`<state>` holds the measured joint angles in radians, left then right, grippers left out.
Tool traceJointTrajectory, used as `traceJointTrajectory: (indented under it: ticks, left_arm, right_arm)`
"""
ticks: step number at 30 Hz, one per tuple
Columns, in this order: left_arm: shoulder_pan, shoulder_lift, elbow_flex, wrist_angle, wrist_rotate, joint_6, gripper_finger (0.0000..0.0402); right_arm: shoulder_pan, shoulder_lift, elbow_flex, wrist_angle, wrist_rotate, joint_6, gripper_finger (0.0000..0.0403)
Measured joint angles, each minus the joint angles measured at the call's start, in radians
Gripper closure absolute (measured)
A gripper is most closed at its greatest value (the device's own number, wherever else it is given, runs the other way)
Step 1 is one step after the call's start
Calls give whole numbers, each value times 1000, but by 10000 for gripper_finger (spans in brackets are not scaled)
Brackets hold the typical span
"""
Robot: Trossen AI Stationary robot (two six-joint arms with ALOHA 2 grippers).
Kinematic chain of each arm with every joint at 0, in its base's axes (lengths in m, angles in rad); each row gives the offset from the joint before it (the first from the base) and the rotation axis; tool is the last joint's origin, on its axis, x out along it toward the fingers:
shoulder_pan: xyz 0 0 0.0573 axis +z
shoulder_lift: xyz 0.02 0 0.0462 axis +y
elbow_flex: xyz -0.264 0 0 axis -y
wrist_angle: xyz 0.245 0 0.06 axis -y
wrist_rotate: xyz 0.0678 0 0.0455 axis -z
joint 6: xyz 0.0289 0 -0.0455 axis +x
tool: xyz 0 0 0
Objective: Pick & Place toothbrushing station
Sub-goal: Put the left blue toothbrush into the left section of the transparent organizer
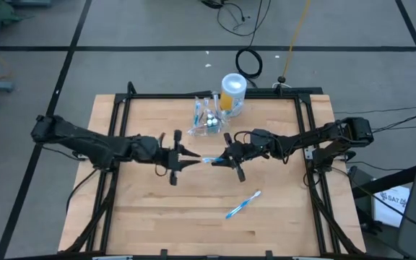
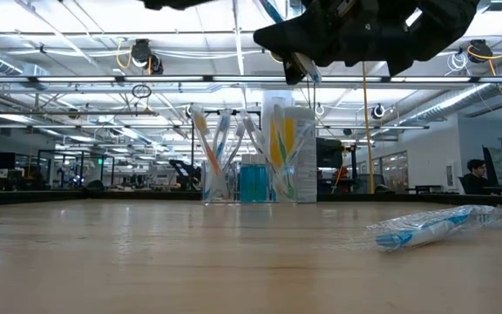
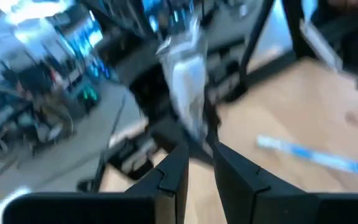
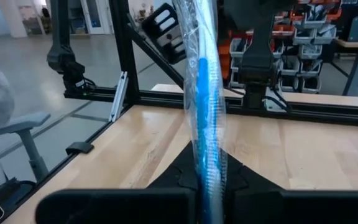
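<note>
The see-through cup (image 1: 206, 115) stands at the table's far middle with several wrapped toothbrushes in it; it also shows in the low view (image 2: 229, 166). My right gripper (image 1: 219, 160) and my left gripper (image 1: 196, 158) face each other over the table's middle. A clear-wrapped blue toothbrush (image 1: 209, 159) spans the space between them, raised off the table. My right gripper is shut on it. My left gripper's fingers stand close together at its other end. A second wrapped blue toothbrush (image 1: 243, 204) lies flat on the table nearer the front. My left gripper is just short of the end of the toothbrush's clear wrapper (image 3: 199, 127), with nothing between its two fingertips, coming level from the table's left. The view is blurred. My right gripper pinches the wrapped toothbrush's shaft (image 4: 209, 180) between its two fingers, coming level from the table's right. The toothbrush runs on along the fingers toward my left gripper and is lifted clear of the table.
A yellow container with a white-blue lid (image 1: 232, 92) stands just behind and to the right of the cup. A black frame rail (image 1: 215, 95) runs along the table's far edge and down both sides. Bare wood lies at the front left (image 1: 150, 217).
</note>
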<state>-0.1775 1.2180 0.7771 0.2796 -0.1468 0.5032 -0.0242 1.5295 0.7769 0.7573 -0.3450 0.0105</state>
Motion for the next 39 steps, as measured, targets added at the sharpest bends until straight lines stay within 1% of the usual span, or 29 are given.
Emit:
traceJointTrajectory:
  ticks: [3, 4, 8, 10, 12, 15, 19, 22, 27, 31, 35, 39]
  left_arm:
    - [17, 48, -51, 198, 27, -11, 320]
    - [23, 68, -60, 240, 26, -28, 320]
    - [44, 142, -60, 349, 25, -146, 321]
    - [56, 184, -60, 373, 27, -179, 320]
    - [65, 217, -62, 383, 26, -179, 320]
    - [68, 242, -61, 451, 25, -147, 319]
    - [67, 246, -61, 442, 27, -135, 305]
    - [67, 246, -61, 443, 30, -139, 278]
    - [62, 246, -61, 447, 136, -128, 221]
    - [53, 246, -61, 512, 150, -118, 190]
    - [62, 246, -61, 538, 149, -122, 182]
    - [83, 246, -61, 541, 148, -147, 194]
  right_arm:
    - [0, 0, 0, 2, 0, 0, 400]
    - [0, 0, 0, 2, 1, 0, 399]
    - [0, 0, 0, 7, 1, 2, 399]
    - [0, 0, 0, 11, 1, 2, 399]
    - [0, 0, 0, 10, 1, 3, 399]
    - [0, 0, 0, 10, 1, 3, 399]
    - [0, 0, 0, 10, 2, 3, 399]
    - [0, 0, 0, 10, 2, 1, 399]
    - [0, 0, 0, 10, 2, 1, 399]
    - [0, 0, 0, 12, 2, 0, 399]
    - [0, 0, 0, 9, 2, 2, 399]
    - [0, 0, 0, 9, 2, 3, 399]
